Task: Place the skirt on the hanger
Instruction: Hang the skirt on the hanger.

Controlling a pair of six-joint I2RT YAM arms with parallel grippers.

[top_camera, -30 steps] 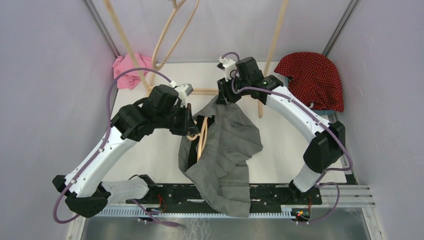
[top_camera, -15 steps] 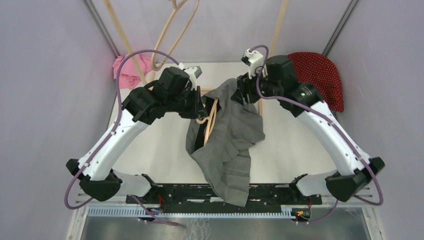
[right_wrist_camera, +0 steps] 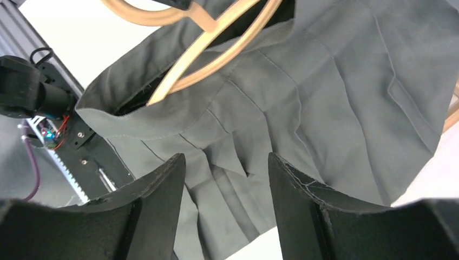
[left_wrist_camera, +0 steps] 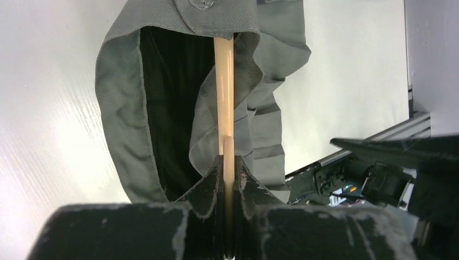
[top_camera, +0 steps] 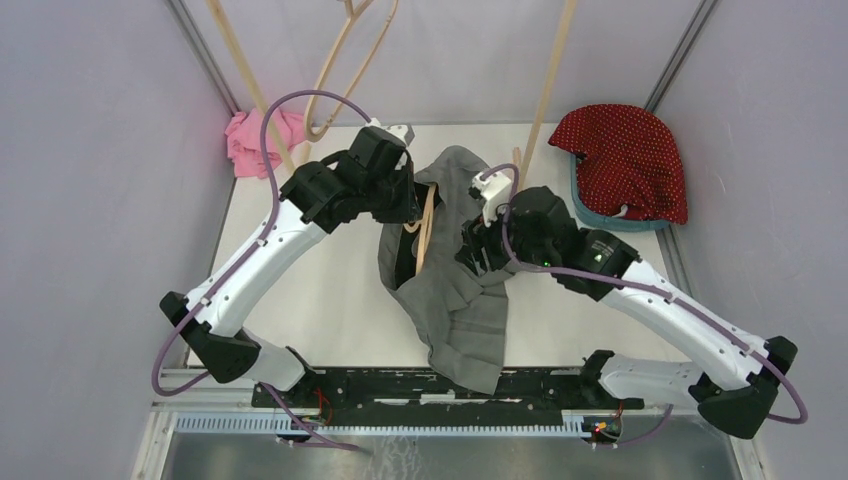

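The right end effector (right_wrist_camera: 224,165) is swinging back from the far side, jaws apart and empty, just above the skirt (right_wrist_camera: 303,108). The left end effector (left_wrist_camera: 228,162) is clamping the hanger (left_wrist_camera: 224,92), steadying it while the skirt is draping over it just ahead.

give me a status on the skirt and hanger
Left gripper shut on hanger. Right gripper open over skirt. Hanger end inside skirt waist, rest drooping. Nothing blocking.

Grey skirt (top_camera: 455,310) is draped around the wooden hanger (top_camera: 427,218), its lower end reaching the near table edge. Left gripper (top_camera: 408,205) is at the hanger's left side, and right gripper (top_camera: 473,252) is against the skirt's right side (finger positions not discernible). Red dotted garment (top_camera: 625,160) lies far right.
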